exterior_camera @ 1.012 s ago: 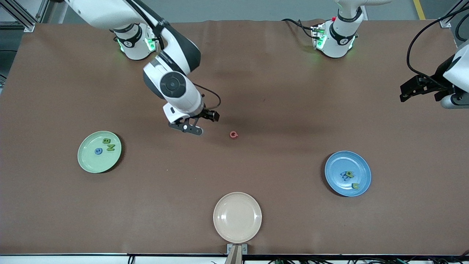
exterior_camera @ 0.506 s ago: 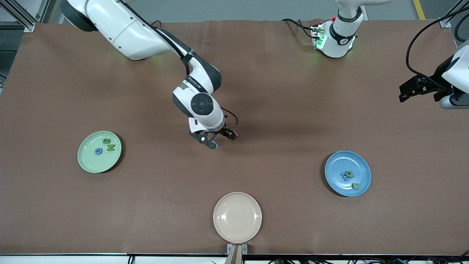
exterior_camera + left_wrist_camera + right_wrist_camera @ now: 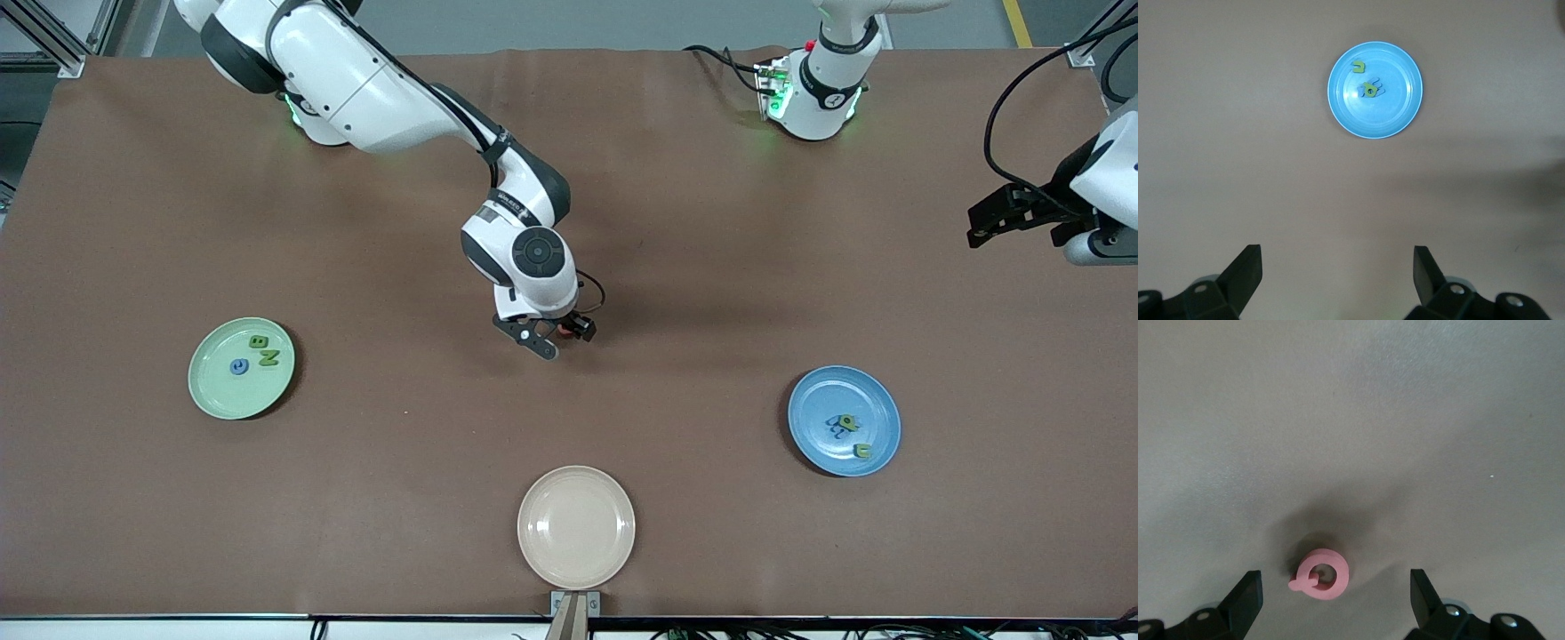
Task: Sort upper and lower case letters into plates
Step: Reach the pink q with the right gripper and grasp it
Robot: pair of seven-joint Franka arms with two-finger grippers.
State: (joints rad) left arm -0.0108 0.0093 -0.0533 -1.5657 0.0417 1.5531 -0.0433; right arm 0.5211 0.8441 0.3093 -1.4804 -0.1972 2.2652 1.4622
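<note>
Here the pink letter [image 3: 1320, 573], low in the right wrist frame, lies flat on the desk [image 3: 676, 267] between the right gripper's [image 3: 558, 342] spread fingers [image 3: 1245, 597]; it looks light and stiff, best pinched across its ring. The left gripper [image 3: 1338, 277] waits, fingers apart.

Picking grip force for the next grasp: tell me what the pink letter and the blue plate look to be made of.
Pink letter: probably foam or soft rubber; thick, flat-cut, matte, no glare, between the open right gripper fingers.
Blue plate: probably plastic or melamine; smooth, even colour, soft sheen near the rim, though glazed ceramic cannot be ruled out. The left gripper waits, open, over the table's end.
</note>
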